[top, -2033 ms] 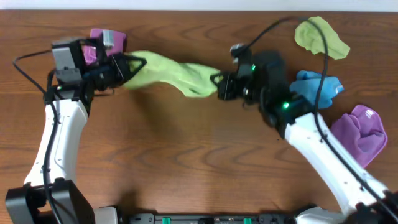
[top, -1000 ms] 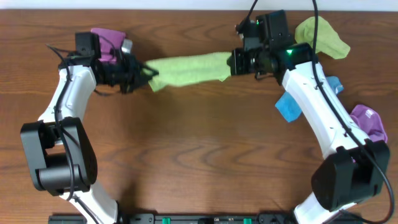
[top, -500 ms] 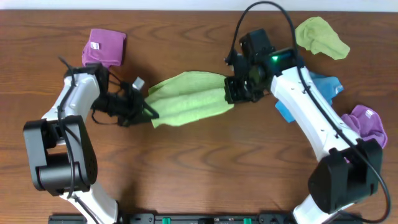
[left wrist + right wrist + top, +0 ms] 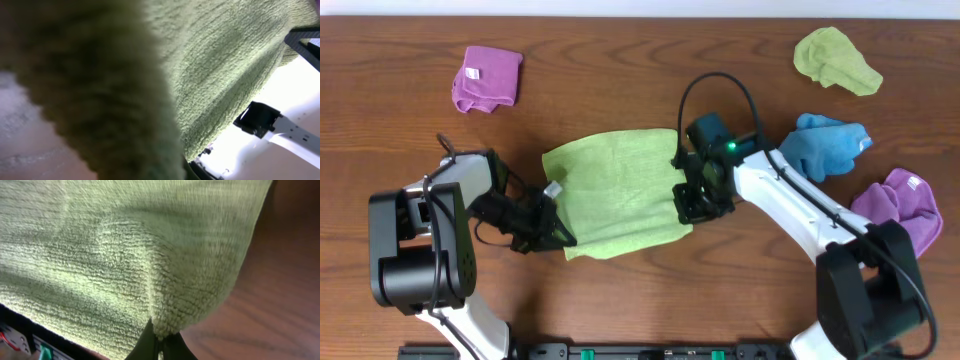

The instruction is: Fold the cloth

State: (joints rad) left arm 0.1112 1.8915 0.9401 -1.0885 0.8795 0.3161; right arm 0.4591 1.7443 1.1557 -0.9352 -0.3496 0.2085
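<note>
**Green cloth lowered and spread between both grippers**

Since two seconds ago, the green cloth (image 4: 615, 192) has gone from a twisted band strung across the far part of the table (image 4: 640, 300) to a nearly flat sheet at its centre. Both my arms have swung in toward the near edge. My left gripper (image 4: 558, 236) is closed on the cloth's lower left corner. My right gripper (image 4: 692, 206) pinches the right edge, with the fabric nipped between its fingertips in the right wrist view. The left wrist view shows mostly cloth, lifted close over the lens. The left corner appears raised off the wood, so an uneven release could let it curl under. Pulling further apart could slip the thin right-hand pinch.
</note>
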